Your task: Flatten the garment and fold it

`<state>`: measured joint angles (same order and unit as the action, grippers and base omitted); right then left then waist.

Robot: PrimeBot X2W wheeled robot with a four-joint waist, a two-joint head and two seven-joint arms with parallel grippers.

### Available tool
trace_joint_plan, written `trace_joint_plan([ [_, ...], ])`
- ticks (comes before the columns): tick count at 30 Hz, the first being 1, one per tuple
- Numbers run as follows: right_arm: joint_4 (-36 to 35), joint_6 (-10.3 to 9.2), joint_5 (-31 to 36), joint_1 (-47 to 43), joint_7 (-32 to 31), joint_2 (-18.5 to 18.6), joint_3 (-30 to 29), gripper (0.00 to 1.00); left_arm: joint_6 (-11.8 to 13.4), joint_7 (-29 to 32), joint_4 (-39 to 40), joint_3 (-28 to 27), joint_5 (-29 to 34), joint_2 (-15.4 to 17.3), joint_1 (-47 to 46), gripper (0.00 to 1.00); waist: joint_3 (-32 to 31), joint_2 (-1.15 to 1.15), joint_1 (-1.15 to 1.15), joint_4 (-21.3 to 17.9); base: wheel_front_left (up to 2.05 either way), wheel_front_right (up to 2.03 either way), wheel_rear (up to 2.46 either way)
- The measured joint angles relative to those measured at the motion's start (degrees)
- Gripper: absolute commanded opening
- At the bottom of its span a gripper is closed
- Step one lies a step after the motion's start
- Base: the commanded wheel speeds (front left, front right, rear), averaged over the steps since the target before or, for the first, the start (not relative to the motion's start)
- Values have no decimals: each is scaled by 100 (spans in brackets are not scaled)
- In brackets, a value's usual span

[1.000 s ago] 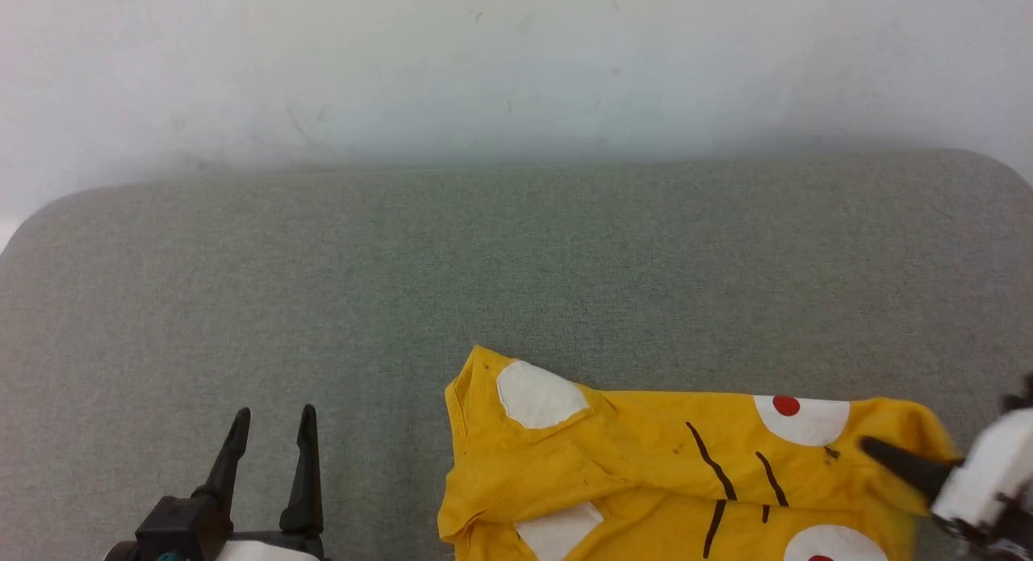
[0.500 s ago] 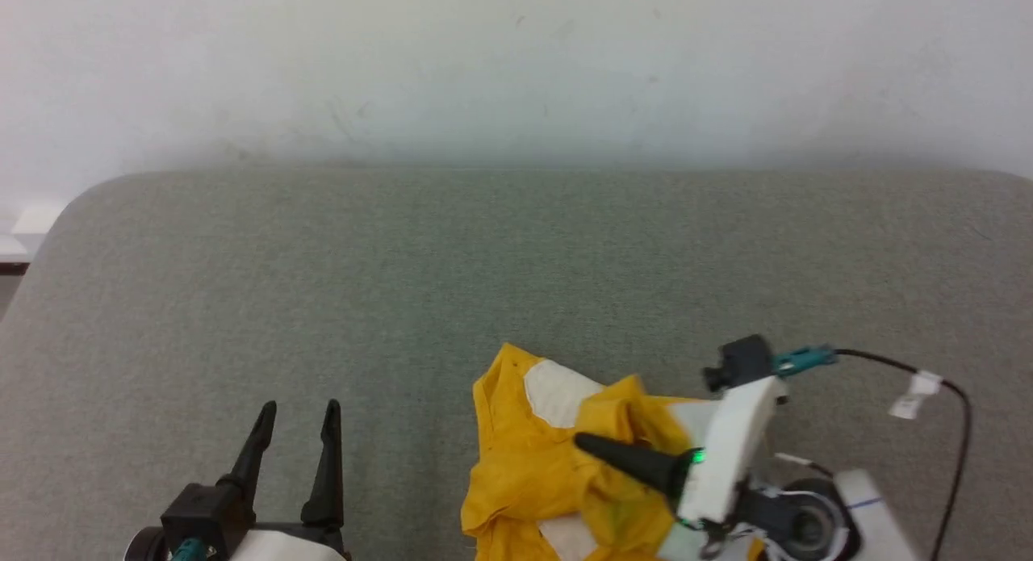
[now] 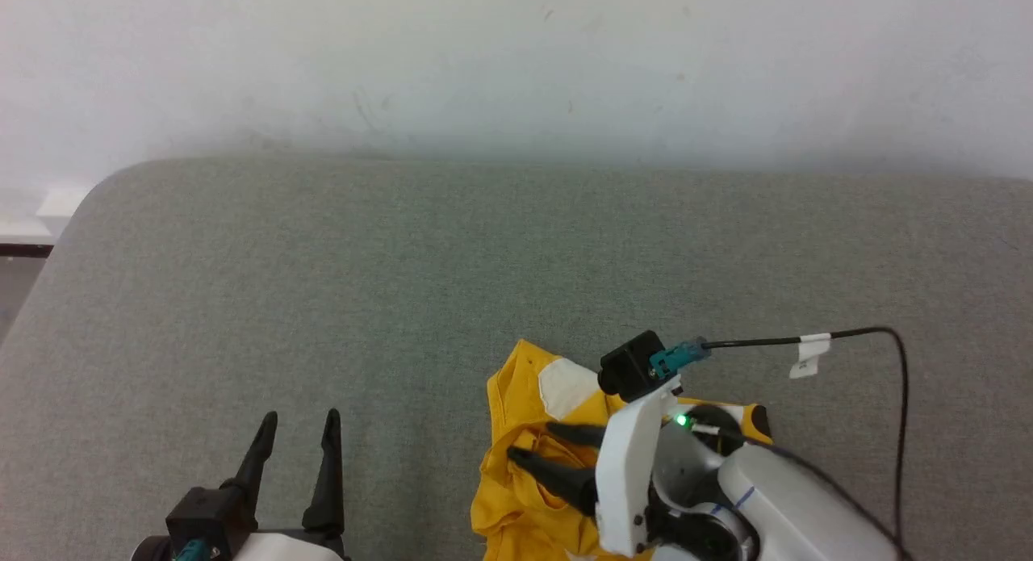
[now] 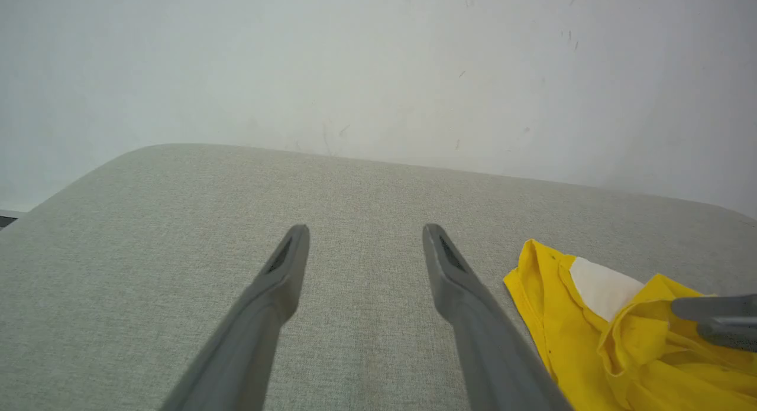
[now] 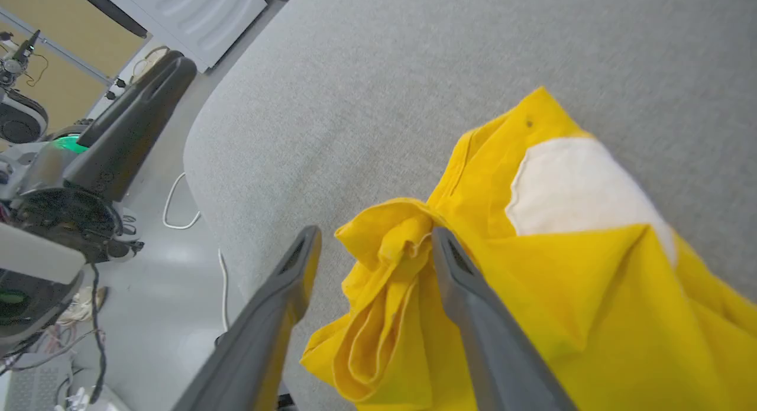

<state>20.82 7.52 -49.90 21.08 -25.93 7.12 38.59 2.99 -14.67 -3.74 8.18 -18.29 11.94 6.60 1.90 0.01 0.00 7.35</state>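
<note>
**Head view.** The garment [image 3: 516, 383] lies crumpled at the near edge of the grey cloth-covered desk [image 3: 403, 262], a little right of its middle. The right end effector [image 3: 534, 441] lies low over it, pointing toward the desk's left edge, its two dark fingers apart. That pose suits carrying one side of the shirt across onto the other, so I judge a fold is in hand. The left end effector [image 3: 300, 432] hovers over bare desk near the near edge, well apart from the cloth, fingers spread, probably waiting out of the way.

**Left wrist view.** The left end effector [image 4: 365, 233] is parted over bare grey fabric with nothing between its fingers. The garment [image 4: 544, 293] sits off to one side, toward the near edge, showing a yellow hem and a white patch.

**Right wrist view.** The right end effector [image 5: 375, 239] is spread, and a bunched yellow fold lies between the fingers, touching one of them but not pinched. The garment [image 5: 591, 281] is bright yellow, soft and doubled over, with a thick roll of layers by the desk's edge. One white patch [image 5: 568, 180] is half covered by a folded flap. It is far from flat.
</note>
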Motion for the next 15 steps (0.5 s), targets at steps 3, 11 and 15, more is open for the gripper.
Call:
trace_joint_plan([
  [3,-381,1,589,236,443,458,417,100,0,0,-49,-10,-16,-7,2,100,-50,0,0,-64,0,0,0],
  [11,-1190,1,2225,-105,1851,1106,-806,100,16,-1,-59,-86,-30,-12,14,100,-190,0,0,-295,0,0,0],
  [15,-1669,1,2788,-874,2253,1109,-1918,100,59,-4,-36,-143,-34,-32,38,100,-213,0,0,-430,0,0,0],
])
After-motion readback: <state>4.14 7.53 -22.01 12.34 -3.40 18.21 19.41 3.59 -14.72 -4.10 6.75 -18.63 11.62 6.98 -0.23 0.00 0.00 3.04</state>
